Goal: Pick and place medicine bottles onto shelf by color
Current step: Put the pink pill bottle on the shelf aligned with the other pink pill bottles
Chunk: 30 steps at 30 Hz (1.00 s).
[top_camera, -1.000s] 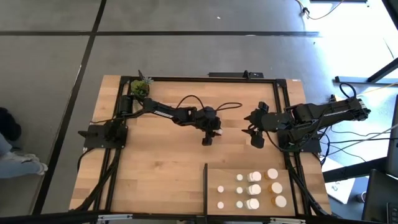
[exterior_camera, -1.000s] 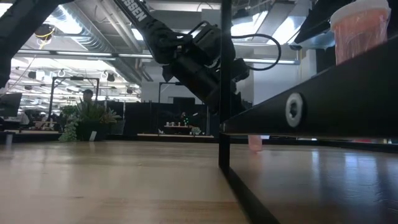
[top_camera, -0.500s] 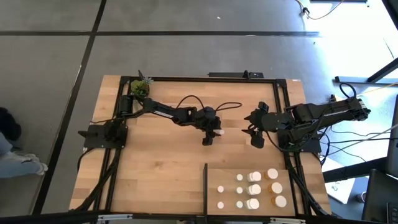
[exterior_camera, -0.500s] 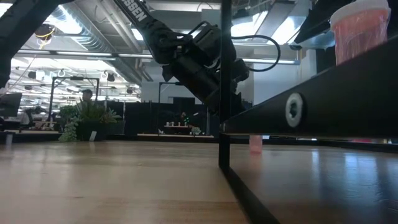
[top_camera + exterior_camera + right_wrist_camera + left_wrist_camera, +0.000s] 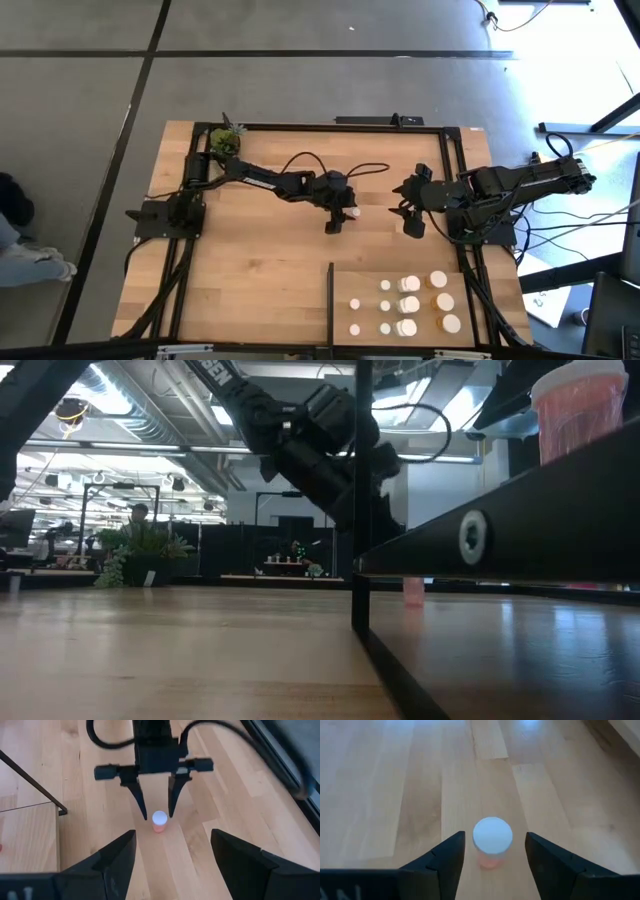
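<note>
A small orange-pink bottle with a white cap [image 5: 492, 836] stands upright on its base on the bare tabletop, near the middle; it also shows in the high view [image 5: 352, 211] and the low view [image 5: 412, 592]. My left gripper [image 5: 495, 839] is open just above it, fingers pointing down, one on either side of the cap and not touching it. My right gripper [image 5: 172, 835] is open and empty, to the right of the bottle [image 5: 159, 821], and also shows in the high view [image 5: 412, 218]. The shelf [image 5: 345, 280] at the near right holds several white-capped bottles, white [image 5: 410, 285] and orange [image 5: 441, 300].
The shelf's black edge strip [image 5: 330, 300] stands up on its left side; in the low view its post [image 5: 362, 500] hides part of my left gripper. A green potted plant [image 5: 226, 140] sits at the far left corner. Cables loop over the table's far middle [image 5: 340, 165].
My left gripper has risen a little from the orange-pink bottle, which stays standing on the table in the same place.
</note>
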### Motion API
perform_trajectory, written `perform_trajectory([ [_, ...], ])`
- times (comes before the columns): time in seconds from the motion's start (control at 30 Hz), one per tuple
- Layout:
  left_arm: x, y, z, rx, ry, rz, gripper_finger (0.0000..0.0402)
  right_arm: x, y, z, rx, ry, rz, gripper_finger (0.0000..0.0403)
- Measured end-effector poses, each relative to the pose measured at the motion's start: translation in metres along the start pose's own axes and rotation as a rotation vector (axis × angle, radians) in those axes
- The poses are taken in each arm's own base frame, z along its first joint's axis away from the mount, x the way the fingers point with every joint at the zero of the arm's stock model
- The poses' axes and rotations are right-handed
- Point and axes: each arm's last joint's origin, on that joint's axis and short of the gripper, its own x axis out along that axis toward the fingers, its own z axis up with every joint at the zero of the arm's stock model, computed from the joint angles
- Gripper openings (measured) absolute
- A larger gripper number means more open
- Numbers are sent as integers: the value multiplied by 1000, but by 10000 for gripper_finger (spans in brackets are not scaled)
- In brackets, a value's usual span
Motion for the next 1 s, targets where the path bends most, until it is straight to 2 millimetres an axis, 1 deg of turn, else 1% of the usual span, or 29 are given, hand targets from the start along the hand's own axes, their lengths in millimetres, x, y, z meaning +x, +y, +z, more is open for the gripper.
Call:
perform_trajectory([
  [0.13, -11, 0, 7, 1, 2, 13, 201, 0, 0, 0, 1, -2, 1, 259],
  [0.23, -22, -1, 14, 0, 7, 42, 201, 0, 0, 0, 1, -2, 1, 259],
  [0.37, -38, -1, 19, -5, 60, 89, 201, 0, 0, 0, 1, -2, 1, 259],
  [0.5, -64, -3, 32, -5, 63, 93, 200, 0, 0, 0, 1, -2, 2, 259],
  [0.7, -106, -9, 44, -9, 95, 92, 201, 0, 0, 0, 1, -3, 2, 259],
  [0.77, -118, -12, 50, 5, 74, 93, 201, 0, 0, 0, 1, -2, 2, 259],
  [0.83, -132, -15, 51, 2, 99, 90, 200, 0, 0, 0, 2, -3, 2, 259],
  [1.0, -163, -21, 59, 9, 76, 102, 201, 0, 0, 0, 1, -3, 1, 259],
])
